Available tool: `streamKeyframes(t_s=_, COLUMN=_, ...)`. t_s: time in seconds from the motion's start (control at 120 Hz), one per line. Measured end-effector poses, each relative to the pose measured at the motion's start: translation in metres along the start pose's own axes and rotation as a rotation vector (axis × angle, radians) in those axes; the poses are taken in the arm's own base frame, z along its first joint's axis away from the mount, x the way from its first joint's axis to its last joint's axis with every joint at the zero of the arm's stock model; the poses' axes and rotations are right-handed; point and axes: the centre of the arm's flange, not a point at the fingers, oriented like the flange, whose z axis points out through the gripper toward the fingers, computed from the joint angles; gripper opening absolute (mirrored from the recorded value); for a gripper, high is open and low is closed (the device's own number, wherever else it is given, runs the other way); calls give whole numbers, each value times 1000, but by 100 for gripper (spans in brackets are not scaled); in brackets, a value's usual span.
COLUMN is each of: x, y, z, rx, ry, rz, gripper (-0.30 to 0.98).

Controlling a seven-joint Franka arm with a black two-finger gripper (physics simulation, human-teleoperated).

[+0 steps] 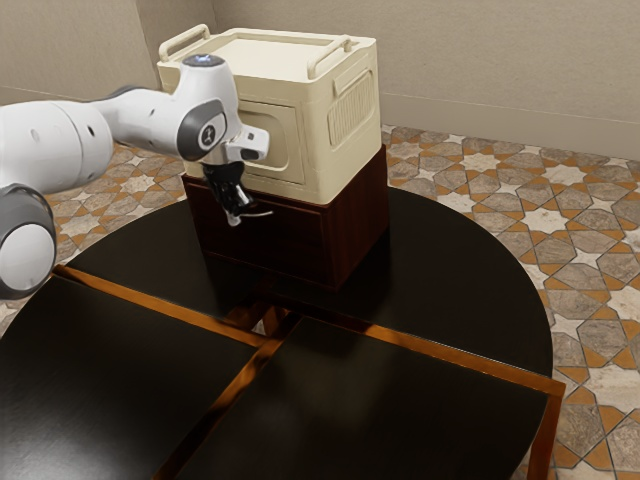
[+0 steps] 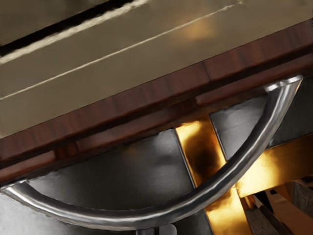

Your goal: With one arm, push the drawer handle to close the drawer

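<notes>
Behind the table, wall: it is plain and beige, and it meets the floor beyond the furniture.
Floor: it has tiles with a star pattern, in grey, orange and pale cream.
Table: it is round, with a black top, and orange-brown strips cross this top.
Robot arm: it is white with grey joints, and it comes from the exterior view's left, reaching to the front of the furniture.
Cream box: it stands upright on the wooden cabinet, with two raised bars on its upper part and a ribbed panel on its side.
Wooden cabinet: it is dark red-brown and stands on the table, under the cream box.
Drawer front: it is in the face of the cabinet, close under the upper edge; if the drawer is completely closed, one cannot tell.
Gripper: it is black and points downward, before the drawer front and at the handle. One cannot tell if the claw is wide or narrow, nor if it has hold of something.
Handle: it is a silver curved bar, its two ends at the drawer front, its bow standing outward over the table.
</notes>
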Motion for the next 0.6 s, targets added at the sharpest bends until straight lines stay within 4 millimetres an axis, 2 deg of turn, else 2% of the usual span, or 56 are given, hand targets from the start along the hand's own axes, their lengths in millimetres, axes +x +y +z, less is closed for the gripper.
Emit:
streamKeyframes(t_s=0.142, x=3, y=-1, z=1, rx=14, ry=34, rz=42, gripper=-11)
streamKeyframes(t_s=0.233, x=3, y=-3, z=4, rx=24, ry=52, rz=49, gripper=-21)
streamKeyframes(t_s=0.267, x=-1, y=2, z=-2, rx=16, ry=60, rz=30, gripper=-16)
streamKeyframes(t_s=0.3, x=-16, y=23, z=-28, rx=-1, ry=76, rz=21, gripper=-10)
streamKeyframes(t_s=0.333, x=-43, y=44, z=-59, rx=-12, ry=91, rz=12, gripper=-8)
streamKeyframes(t_s=0.375, x=-92, y=75, z=-119, rx=-7, ry=131, rz=1, gripper=1)
streamKeyframes(t_s=0.408, x=-121, y=95, z=-160, rx=0, ry=158, rz=-7, gripper=8)
streamKeyframes(t_s=0.433, x=-138, y=109, z=-181, rx=0, ry=158, rz=-10, gripper=14)
streamKeyframes(t_s=0.467, x=-152, y=130, z=-196, rx=-6, ry=132, rz=-4, gripper=22)
streamKeyframes(t_s=0.533, x=-152, y=220, z=-216, rx=10, ry=65, rz=124, gripper=34)
streamKeyframes(t_s=0.6, x=-148, y=278, z=-227, rx=23, ry=12, rz=208, gripper=43)
